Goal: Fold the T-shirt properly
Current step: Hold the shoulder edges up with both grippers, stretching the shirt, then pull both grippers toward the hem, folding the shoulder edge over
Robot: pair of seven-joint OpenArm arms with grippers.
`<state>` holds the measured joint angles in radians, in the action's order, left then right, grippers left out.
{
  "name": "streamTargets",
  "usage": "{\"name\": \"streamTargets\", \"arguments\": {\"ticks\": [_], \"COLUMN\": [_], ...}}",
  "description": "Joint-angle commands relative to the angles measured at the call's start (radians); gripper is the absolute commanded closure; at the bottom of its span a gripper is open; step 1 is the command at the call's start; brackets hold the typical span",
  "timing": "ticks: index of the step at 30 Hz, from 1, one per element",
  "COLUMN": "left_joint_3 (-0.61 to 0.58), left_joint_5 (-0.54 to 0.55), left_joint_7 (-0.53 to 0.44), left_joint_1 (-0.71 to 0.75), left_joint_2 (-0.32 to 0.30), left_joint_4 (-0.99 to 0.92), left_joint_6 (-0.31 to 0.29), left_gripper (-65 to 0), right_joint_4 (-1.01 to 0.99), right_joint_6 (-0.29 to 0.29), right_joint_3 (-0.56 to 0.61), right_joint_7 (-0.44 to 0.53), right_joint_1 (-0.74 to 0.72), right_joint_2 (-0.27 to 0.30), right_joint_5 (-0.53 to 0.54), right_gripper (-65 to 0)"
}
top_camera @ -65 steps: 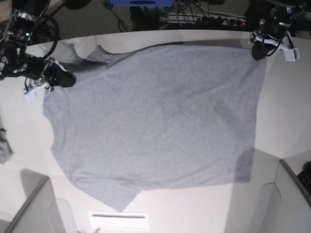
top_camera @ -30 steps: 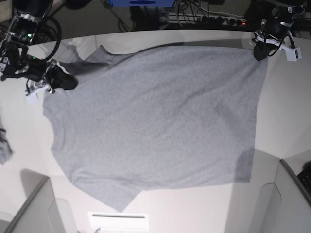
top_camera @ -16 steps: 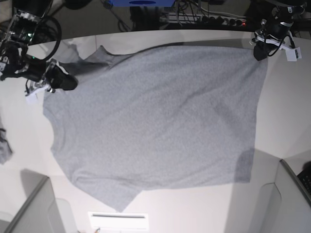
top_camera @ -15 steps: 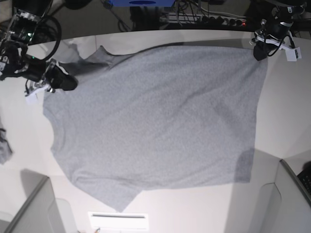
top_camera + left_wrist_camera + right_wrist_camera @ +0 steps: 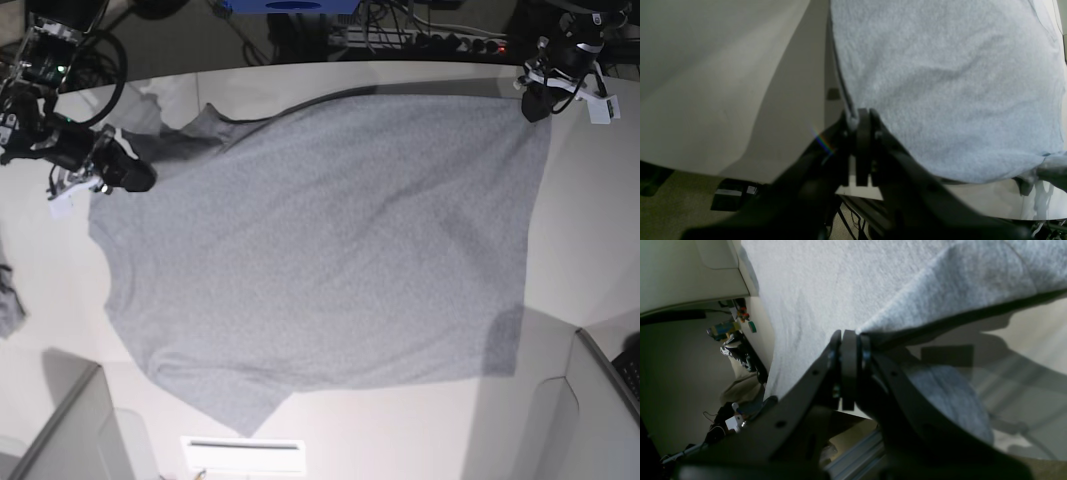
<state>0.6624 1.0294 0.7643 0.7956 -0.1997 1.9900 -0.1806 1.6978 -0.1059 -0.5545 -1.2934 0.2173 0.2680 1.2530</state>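
**Two-arm robot: outward appearance**

Left pincer (image 5: pixel 860 121): matte black, two flat tapering fingers that widen toward a dark body; the pale table top shows between their bases. In the base view the left pincer (image 5: pixel 537 97) is a black head with white parts and a white tag or block at its side, with black cables looping above it.

Right pincer (image 5: pixel 848 350): matte black, angular fingers; small round screw holes dot the near finger's flank. In the base view the right pincer (image 5: pixel 128 175) is a rounded black head with a white part beside it, on a black arm carrying bundled black cables.
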Motion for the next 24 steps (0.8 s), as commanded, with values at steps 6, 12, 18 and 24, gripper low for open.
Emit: {"name": "streamTargets", "arguments": {"ticks": [6,12,18,24], "left_joint_3": [0.003,0.003,0.01,0.012], "left_joint_5": [0.018,0.108,0.131,0.13], "left_joint_7": [-0.01,-0.01,0.056,0.123], "left_joint_1": [-0.055,-0.086,-0.155,-0.232], "left_joint_2": [-0.008,-0.011,-0.01,-0.008], "left_joint_4": [0.012,-0.019,-0.067,-0.153], "left_joint_6": [-0.004,-0.004,0.002,0.002], "left_gripper": [0.0,0.0,0.0,0.0], "right_joint_4": [0.012,-0.043,-0.084,-0.087], "right_joint_6": [0.001,0.001,0.001,-0.004], "right_joint_3": [-0.003,0.0,0.0,0.001], "right_joint_7": [0.008,0.002,0.004,-0.001], "right_joint_1": [-0.015,-0.054,-0.085,-0.134], "right_joint_2": [0.017,0.017,0.018,0.018], "right_joint_5": [0.021,0.0,-0.002,-0.02], "right_gripper": [0.0,0.0,0.0,0.0]}}
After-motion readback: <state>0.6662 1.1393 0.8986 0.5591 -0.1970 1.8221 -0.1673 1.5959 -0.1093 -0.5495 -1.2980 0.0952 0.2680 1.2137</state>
